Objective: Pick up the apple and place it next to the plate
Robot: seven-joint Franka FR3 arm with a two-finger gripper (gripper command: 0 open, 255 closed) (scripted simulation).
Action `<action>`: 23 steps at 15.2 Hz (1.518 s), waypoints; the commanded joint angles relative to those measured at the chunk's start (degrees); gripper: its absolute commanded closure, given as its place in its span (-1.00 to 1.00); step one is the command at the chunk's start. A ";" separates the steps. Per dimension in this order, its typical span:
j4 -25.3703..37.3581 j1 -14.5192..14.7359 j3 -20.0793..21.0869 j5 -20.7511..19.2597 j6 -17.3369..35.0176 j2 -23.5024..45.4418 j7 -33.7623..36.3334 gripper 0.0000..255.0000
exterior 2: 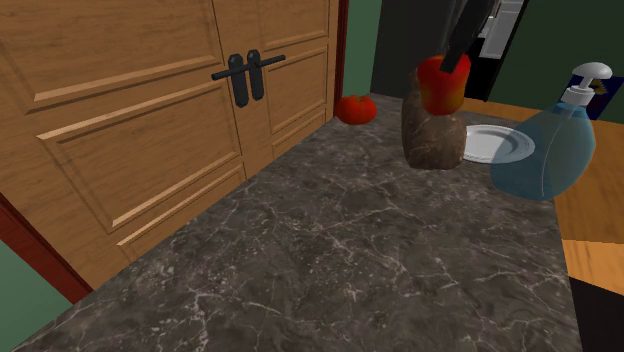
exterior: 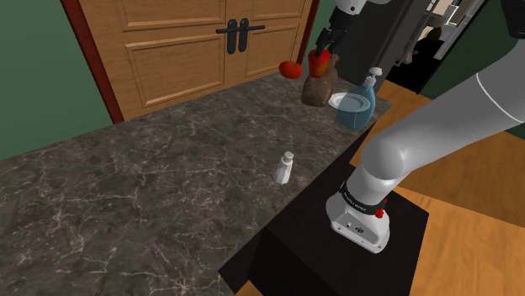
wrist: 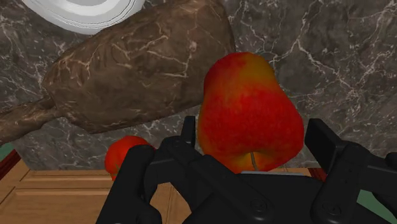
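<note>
Wrist view shows the black jaws closed on a red and yellow apple (wrist: pixel 249 111), holding it from both sides. The apple hangs above the dark marble desk (exterior 2: pixel 330 250), close by the top of a brown vase (wrist: pixel 140 76); I cannot tell if they touch. A white plate (exterior 2: pixel 492 143) lies just beside the vase, and a blue soap bottle (exterior 2: pixel 545 150) stands near the plate. A red tomato (exterior 2: pixel 355 108) sits by the wooden doors (exterior 2: pixel 120 130). A small white shaker (exterior: pixel 284 168) stands well apart.

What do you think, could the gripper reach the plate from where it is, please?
Probably yes: the gripper, clasping the apple, hangs close to the plate, though the brown vase between them would need skirting.
</note>
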 commanded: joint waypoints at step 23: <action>38.31 -15.95 -22.64 23.17 -13.81 37.27 -42.92 1.00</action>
